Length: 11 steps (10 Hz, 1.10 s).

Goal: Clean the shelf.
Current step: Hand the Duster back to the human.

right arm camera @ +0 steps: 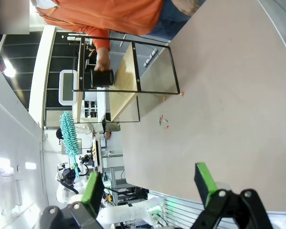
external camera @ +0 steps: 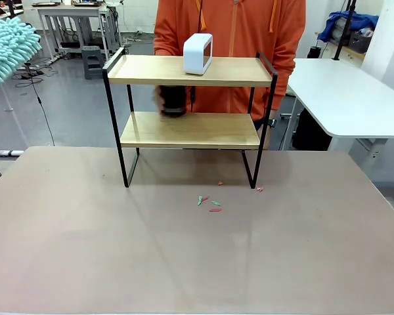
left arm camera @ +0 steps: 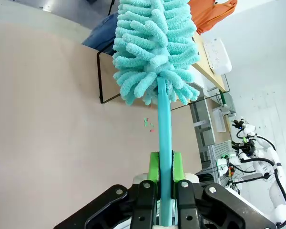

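While left claw (left arm camera: 165, 164) clamps duster (left arm camera: 155, 47), right claw (right arm camera: 149, 183) apart, shelf (external camera: 190, 130) seemingly near far edge

From my console, the left gripper (left arm camera: 165, 164) is black jointed links with silver screw heads and bright green pads (left arm camera: 154, 168). The right gripper (right arm camera: 149, 183) matches: black links, green pads. The person (external camera: 230, 39) wears an orange long-sleeved zip hoodie with drawstrings.

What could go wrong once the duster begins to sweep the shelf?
1. The duster in the left end effector might knock the white box off the top board of the shelf.
2. The person's hand holds a dark container over the lower board; a sweep there could hit it.
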### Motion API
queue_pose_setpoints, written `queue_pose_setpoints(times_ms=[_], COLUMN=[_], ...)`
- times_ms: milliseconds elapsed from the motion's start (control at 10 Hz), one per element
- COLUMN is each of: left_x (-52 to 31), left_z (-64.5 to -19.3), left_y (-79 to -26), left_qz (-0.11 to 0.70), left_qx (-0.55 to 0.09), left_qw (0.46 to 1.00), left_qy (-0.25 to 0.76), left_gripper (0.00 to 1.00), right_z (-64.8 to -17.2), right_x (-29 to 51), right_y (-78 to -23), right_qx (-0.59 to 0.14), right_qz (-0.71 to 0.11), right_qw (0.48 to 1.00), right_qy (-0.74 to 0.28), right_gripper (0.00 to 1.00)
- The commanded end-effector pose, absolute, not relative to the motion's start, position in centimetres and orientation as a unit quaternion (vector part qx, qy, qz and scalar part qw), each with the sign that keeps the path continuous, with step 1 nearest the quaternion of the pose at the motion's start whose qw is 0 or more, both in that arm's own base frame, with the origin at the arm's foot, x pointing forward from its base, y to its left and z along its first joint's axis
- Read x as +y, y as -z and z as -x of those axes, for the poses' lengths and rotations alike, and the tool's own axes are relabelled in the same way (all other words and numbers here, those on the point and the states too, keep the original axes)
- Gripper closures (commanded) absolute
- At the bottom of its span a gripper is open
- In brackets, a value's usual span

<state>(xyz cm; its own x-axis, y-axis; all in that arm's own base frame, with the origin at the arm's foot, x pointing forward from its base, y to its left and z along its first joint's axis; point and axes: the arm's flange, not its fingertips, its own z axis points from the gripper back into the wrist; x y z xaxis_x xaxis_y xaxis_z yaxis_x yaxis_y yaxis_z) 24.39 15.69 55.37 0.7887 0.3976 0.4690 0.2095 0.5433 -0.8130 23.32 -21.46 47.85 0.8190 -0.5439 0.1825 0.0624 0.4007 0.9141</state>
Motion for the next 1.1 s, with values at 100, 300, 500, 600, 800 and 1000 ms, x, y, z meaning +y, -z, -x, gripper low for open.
queue_pose_setpoints(times_ms=[100, 300, 500, 600, 800, 1000], left_x=[14.1, 11.1, 7.3, 5.1, 1.7, 0.7], left_z=[-24.7, -24.7, -24.5, -23.8, -22.4, -22.9], left_y=[-56.0, -57.4, -59.8, -61.4, -62.6, -60.8], left_qz=[0.526, 0.548, 0.563, 0.579, 0.602, 0.53], left_qx=[-0.308, -0.279, -0.226, -0.19, -0.082, -0.031], left_qw=[0.792, 0.787, 0.774, 0.744, 0.665, 0.714], left_qy=[-0.014, 0.058, 0.183, 0.275, 0.434, 0.457], left_gripper=[0.88, 0.88, 0.88, 0.88, 0.88, 0.88], right_z=[-23.9, -26.5, -29.4, -30.5, -30.9, -30.3], right_x=[-21.4, -16.9, -10.7, -6.7, -0.6, -1.4], right_y=[-49.9, -54.3, -59.1, -61.9, -64.0, -64.4], right_qx=[-0.241, -0.247, -0.266, -0.285, -0.288, -0.28], right_qz=[-0.539, -0.543, -0.529, -0.544, -0.568, -0.561], right_qw=[0.785, 0.794, 0.804, 0.788, 0.77, 0.779], right_qy=[0.186, 0.117, 0.058, 0.033, 0.024, 0.004], right_gripper=[0.0, 0.0, 0.0, 0.0, 0.0, 0.0])
